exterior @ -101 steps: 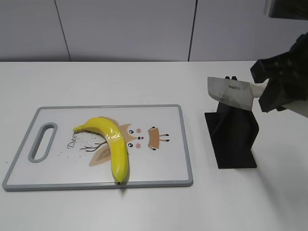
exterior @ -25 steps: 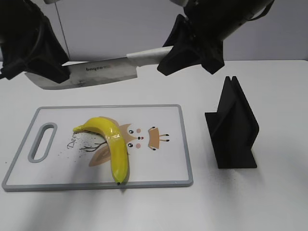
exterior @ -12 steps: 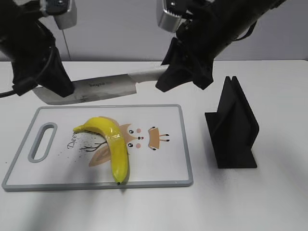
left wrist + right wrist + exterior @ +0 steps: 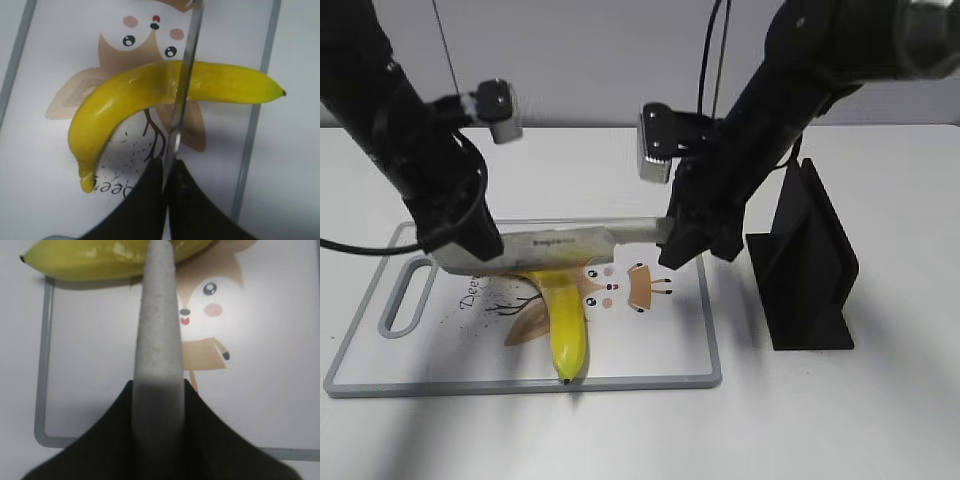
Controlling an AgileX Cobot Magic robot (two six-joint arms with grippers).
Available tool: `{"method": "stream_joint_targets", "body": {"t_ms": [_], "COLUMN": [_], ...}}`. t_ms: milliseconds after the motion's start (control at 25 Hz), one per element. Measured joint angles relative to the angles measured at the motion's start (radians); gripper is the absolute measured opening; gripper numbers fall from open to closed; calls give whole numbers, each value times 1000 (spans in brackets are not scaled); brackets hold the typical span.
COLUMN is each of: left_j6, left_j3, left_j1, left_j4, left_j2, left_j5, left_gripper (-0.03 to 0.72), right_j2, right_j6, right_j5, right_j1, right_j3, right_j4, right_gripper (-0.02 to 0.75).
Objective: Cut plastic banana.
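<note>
A glossy bright-yellow banana [image 4: 563, 320] is lying on a white, grey-rimmed cutting board [image 4: 660, 372] showing a tan cartoon animal print [image 4: 620, 285]; a steel-grey knife blade [image 4: 555, 248] is gleaming beside a black stand [image 4: 807, 270].

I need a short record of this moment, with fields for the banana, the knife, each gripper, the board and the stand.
banana: plastic banana lies on the cutting board, not visibly separated
knife: knife held level across the banana's mid-length
left gripper: left gripper shut on the blade's far end
right gripper: right gripper shut on the knife's pale handle
board: cutting board, white with a grey rim and a cartoon animal print
stand: black knife stand, empty, right of the board
</note>
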Motion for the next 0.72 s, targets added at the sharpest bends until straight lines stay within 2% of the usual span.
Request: {"method": "stream_joint_targets", "body": {"t_ms": [240, 720], "left_j6": [4, 8], "left_j3": [105, 119], "left_j1": [-27, -27], "left_j4": [-38, -46], "left_j2": [30, 26], "left_j5": [-156, -169], "left_gripper": [0, 1], "right_j2": [112, 111], "right_j6": [-16, -19], "right_j5": [-19, -5], "right_j1": [-4, -3], "right_j3": [-8, -27], "right_j4": [-38, -52], "right_gripper": [194, 194]}}
